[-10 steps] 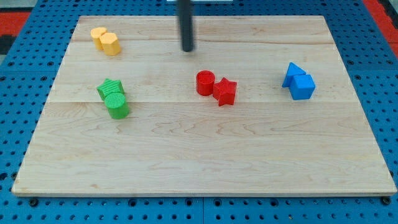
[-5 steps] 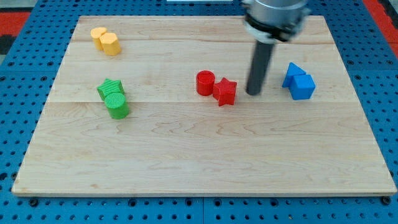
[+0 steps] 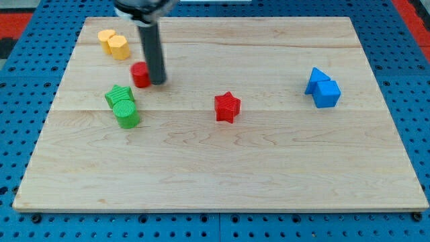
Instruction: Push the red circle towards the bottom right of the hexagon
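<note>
The red circle (image 3: 140, 74) stands in the upper left part of the wooden board, below and right of the yellow hexagon (image 3: 105, 37) and the yellow heart (image 3: 119, 48) beside it. My tip (image 3: 157, 81) touches the red circle's right side. The red star (image 3: 227, 107) lies alone near the board's middle.
A green star (image 3: 119, 96) and a green cylinder (image 3: 126, 113) sit together just below the red circle. A blue triangle (image 3: 316, 78) and a blue cube (image 3: 328, 93) sit at the view's right. The board's edge (image 3: 215, 207) runs along the view's bottom.
My tip swept from right of the red star to the left. The red circle moved left and up, away from the star. The red star shifted slightly left.
</note>
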